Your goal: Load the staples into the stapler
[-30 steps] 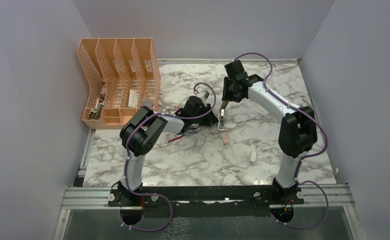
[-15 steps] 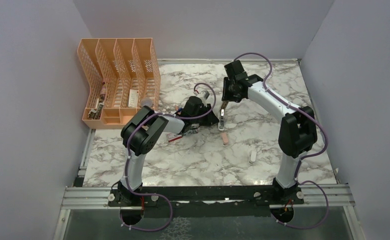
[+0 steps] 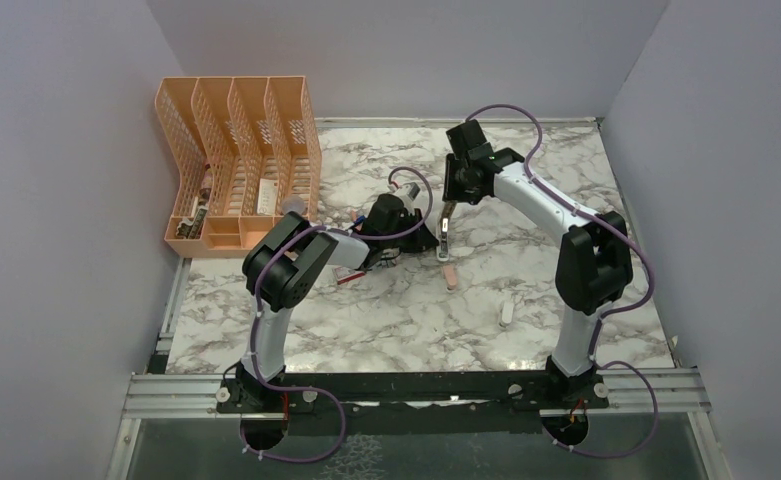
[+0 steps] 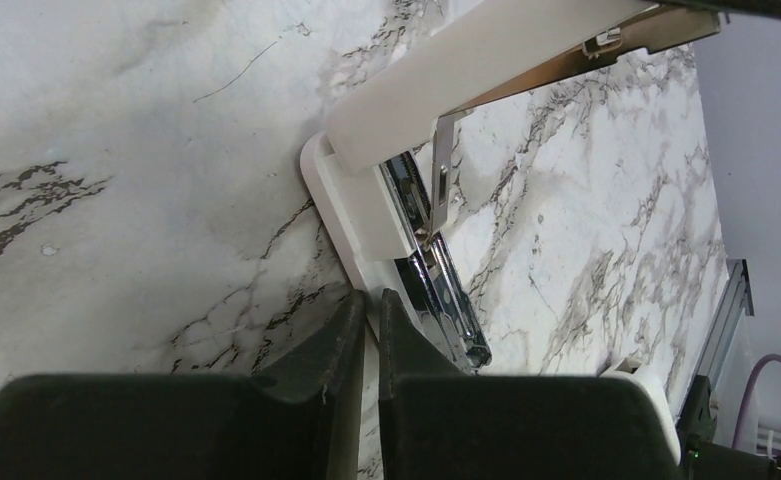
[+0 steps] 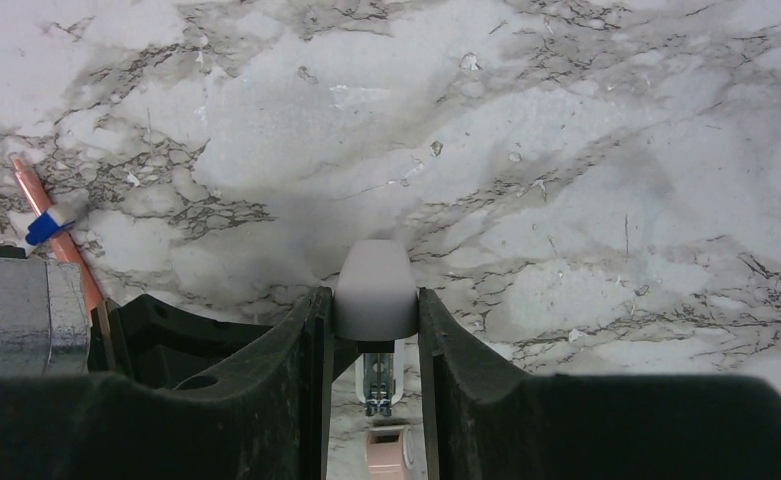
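The white stapler lies hinged open at the table's middle. In the left wrist view its white base and silver magazine lie on the marble, and its white lid is raised. My left gripper is shut on the thin edge of the base. My right gripper is shut on the tip of the lid and holds it up. In the top view the left gripper is left of the stapler and the right gripper is above it. The grey staples are not visible. A red box shows partly under the left forearm.
A short pink block lies just in front of the stapler, also in the right wrist view. An orange pen with a blue cap lies beside the left arm. A small white piece lies front right. An orange file rack stands back left.
The right arm has shifted very slightly to the left with the lid still in its grip. The left arm and the stapler's base have not moved.
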Tool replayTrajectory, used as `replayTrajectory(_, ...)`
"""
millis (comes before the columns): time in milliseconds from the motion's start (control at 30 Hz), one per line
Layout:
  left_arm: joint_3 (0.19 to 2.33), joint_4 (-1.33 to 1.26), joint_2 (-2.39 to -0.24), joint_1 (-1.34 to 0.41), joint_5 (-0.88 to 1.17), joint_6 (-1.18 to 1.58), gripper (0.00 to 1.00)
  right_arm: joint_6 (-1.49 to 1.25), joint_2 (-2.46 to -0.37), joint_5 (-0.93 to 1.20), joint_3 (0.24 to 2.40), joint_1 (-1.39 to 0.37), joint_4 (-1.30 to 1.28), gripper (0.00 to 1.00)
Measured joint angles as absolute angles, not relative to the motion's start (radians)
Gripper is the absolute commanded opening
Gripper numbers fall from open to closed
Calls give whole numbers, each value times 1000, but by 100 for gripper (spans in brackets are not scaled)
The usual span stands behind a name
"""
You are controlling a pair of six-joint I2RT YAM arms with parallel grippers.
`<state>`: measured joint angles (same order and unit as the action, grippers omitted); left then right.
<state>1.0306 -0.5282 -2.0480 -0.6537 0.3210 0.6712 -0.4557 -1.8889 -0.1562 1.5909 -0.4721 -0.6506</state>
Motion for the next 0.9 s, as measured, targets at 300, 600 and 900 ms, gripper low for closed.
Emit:
replayTrajectory(300, 1010, -563, -2048, -654, 307, 684, 7, -452, -1890, -161, 1581, -477, -622, 35)
replayTrajectory(600, 996, -587, -2048, -647, 306, 698, 7, -451, -1891, -173, 1579, -478, -614, 35)
replayTrajectory(900, 988, -596, -2048, -642, 306, 706, 14, -451, -1901, -182, 1579, -478, -591, 37)
